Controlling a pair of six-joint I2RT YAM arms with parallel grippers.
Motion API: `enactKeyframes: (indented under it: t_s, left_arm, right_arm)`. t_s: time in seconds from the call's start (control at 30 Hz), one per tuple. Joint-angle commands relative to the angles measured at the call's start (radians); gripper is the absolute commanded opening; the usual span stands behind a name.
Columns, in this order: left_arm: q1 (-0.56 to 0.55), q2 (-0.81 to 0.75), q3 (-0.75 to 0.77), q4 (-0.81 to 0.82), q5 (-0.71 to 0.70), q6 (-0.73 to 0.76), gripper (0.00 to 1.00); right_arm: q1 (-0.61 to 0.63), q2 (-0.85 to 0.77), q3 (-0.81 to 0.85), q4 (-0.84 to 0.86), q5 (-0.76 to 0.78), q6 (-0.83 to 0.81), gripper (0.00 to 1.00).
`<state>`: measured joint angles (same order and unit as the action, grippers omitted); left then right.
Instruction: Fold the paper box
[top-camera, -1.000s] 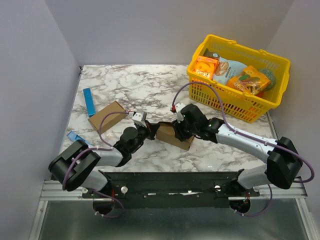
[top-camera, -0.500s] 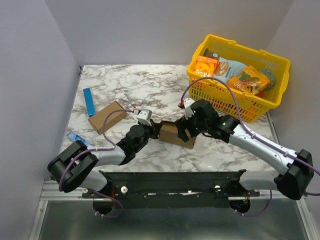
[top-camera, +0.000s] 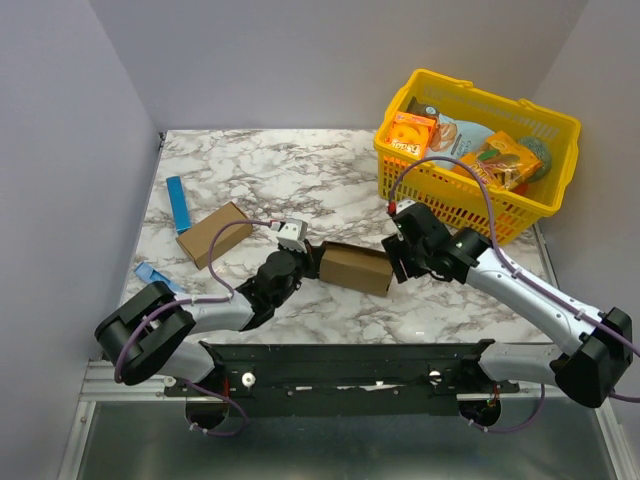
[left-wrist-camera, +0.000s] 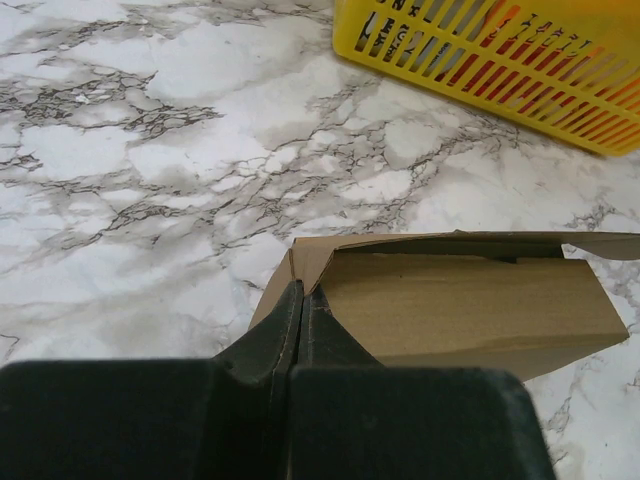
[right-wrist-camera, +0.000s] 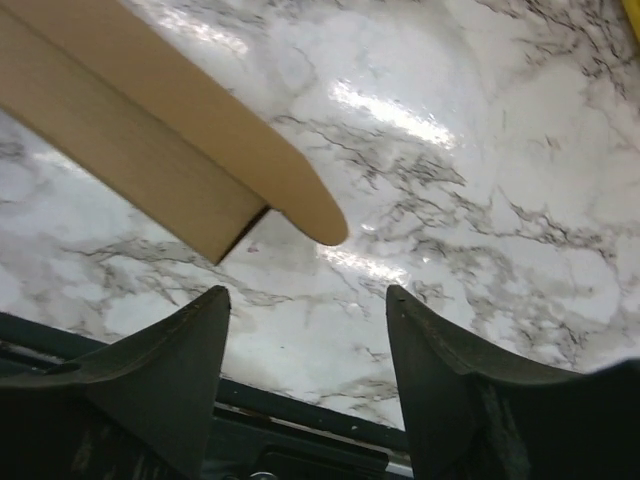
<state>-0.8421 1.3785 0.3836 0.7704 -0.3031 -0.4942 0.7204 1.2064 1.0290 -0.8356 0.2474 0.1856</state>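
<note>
The paper box (top-camera: 355, 266) is a small plain brown carton lying mid-table, its long axis left to right. My left gripper (top-camera: 312, 258) is shut on the flap at the box's left end; in the left wrist view the fingertips (left-wrist-camera: 300, 292) pinch that thin cardboard edge, with the box (left-wrist-camera: 470, 305) stretching to the right. My right gripper (top-camera: 398, 262) stands open just off the box's right end and holds nothing. The right wrist view shows the box (right-wrist-camera: 130, 140) and its rounded tuck flap (right-wrist-camera: 310, 215) above the open right gripper (right-wrist-camera: 305, 295), apart from both fingers.
A yellow basket (top-camera: 480, 100) with orange snack boxes (top-camera: 410, 135) sits at the back right, close behind my right arm; its wall (left-wrist-camera: 480, 50) shows beyond the box. Another brown carton (top-camera: 213, 233), a blue strip (top-camera: 179, 204) and a blue packet (top-camera: 152, 273) lie on the left.
My right gripper has come off the box, opened wider and drawn back to the right. The left gripper stays shut on the flap, and the box has shifted slightly right.
</note>
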Motion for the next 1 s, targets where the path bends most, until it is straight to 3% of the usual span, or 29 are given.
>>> enactKeyframes:
  t_s: [0.0,0.53,0.63,0.67,0.77,0.97]
  left_arm:
    - [-0.018,0.039,-0.069,-0.29,-0.013,0.025,0.0]
    - [-0.029,0.017,-0.092,-0.264,-0.025,0.034,0.0]
    - [-0.034,0.016,-0.095,-0.261,-0.031,0.034,0.0]
    - [-0.037,0.014,-0.095,-0.26,-0.033,0.034,0.0]
    - [-0.045,0.014,-0.097,-0.258,-0.047,0.036,0.0]
    - [-0.068,0.019,-0.084,-0.278,-0.073,0.042,0.0]
  right_arm:
    - [-0.032,-0.004,-0.026,-0.024,0.085,0.005,0.68]
    - [-0.035,0.088,-0.093,0.196,0.055,-0.095,0.47]
    - [-0.036,0.09,-0.089,0.202,0.038,-0.098,0.36]
    - [-0.036,0.091,-0.087,0.204,0.033,-0.098,0.25]
    - [-0.035,0.076,-0.08,0.201,0.01,-0.098,0.12]
    - [-0.035,0.071,-0.037,0.165,-0.071,-0.083,0.1]
